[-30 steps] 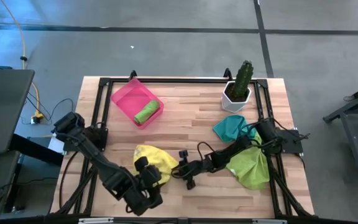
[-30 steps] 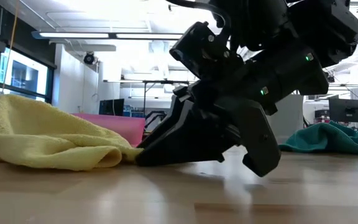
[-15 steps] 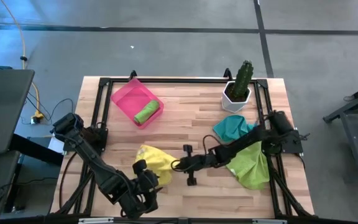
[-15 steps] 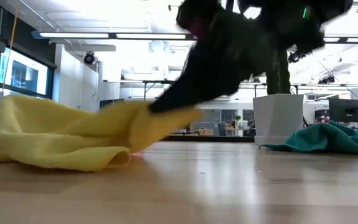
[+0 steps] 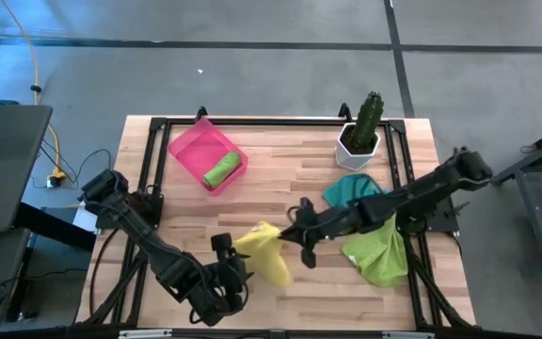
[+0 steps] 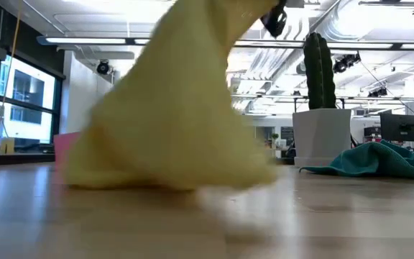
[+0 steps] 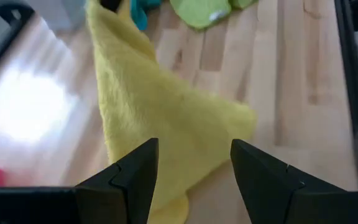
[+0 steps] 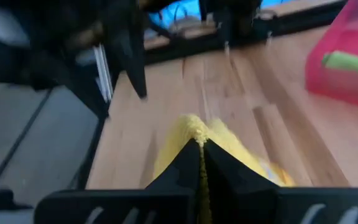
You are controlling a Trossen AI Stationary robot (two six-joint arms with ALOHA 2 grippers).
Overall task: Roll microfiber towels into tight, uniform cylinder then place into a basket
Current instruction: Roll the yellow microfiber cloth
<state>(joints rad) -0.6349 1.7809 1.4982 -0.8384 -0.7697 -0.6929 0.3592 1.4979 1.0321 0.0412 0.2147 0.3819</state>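
Jaws pressed together, the right gripper pinches a corner of the soft yellow microfiber towel, lifting it so it drapes to the wooden table. The left gripper, jaws spread, hovers well above its lower edge.

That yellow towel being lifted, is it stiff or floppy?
Probably floppy: pinched at one corner by the right hand, the yellow towel hangs in a limp drape, its lower edge on the table. Likely light too; one small pinch lifts it.
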